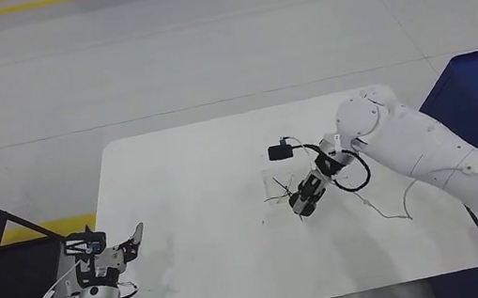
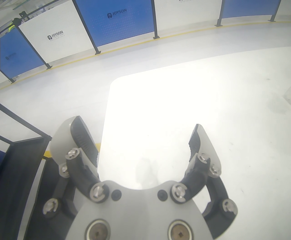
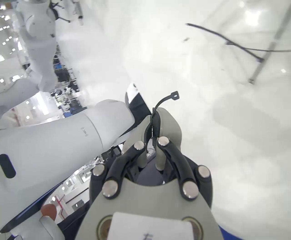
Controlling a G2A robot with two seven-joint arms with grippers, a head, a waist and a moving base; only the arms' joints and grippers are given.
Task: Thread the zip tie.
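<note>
Currently clamps the thin black zip tie [image 3: 174, 95] between shut right jaws above the middle of the table [image 1: 199, 251], head end poking free. Probably handles light, springy, slick; wants gripping near the tail. Holds left jaws wide open, empty, by the table's edge.

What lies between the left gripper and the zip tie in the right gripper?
Top view: bare white tabletop from the open left gripper nearly to the zip tie; only thin dark strands lie close beside the right gripper.
</note>
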